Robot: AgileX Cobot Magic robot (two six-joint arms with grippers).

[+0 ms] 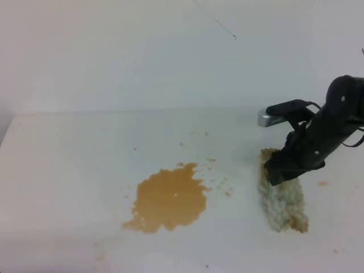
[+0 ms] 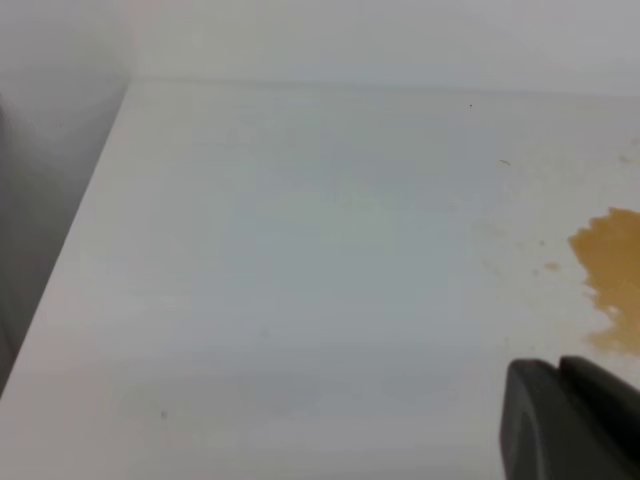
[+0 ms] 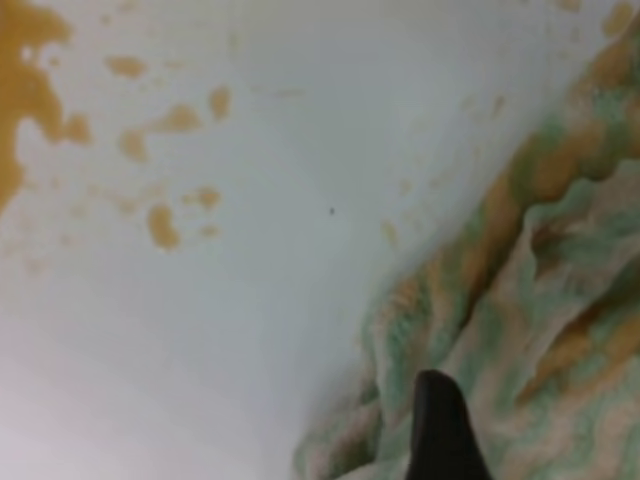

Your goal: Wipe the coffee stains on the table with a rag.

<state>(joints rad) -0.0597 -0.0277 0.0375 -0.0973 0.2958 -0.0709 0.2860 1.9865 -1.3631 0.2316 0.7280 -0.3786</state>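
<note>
The right gripper (image 1: pixel 277 173) presses down on the far end of the rag (image 1: pixel 283 199), jaws spread wide, one dark fingertip (image 3: pixel 440 425) on the nubbly green-white weave with orange-brown edges. The ragged, glossy coffee stains (image 1: pixel 170 198) lie well to its left on the smooth white table (image 1: pixel 68 170), specks between.

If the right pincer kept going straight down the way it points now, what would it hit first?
Most likely the rag: the right pincer hangs right over its far end, with one fingertip already against the nubbly cloth. Whether it is touching yet is unclear.
</note>
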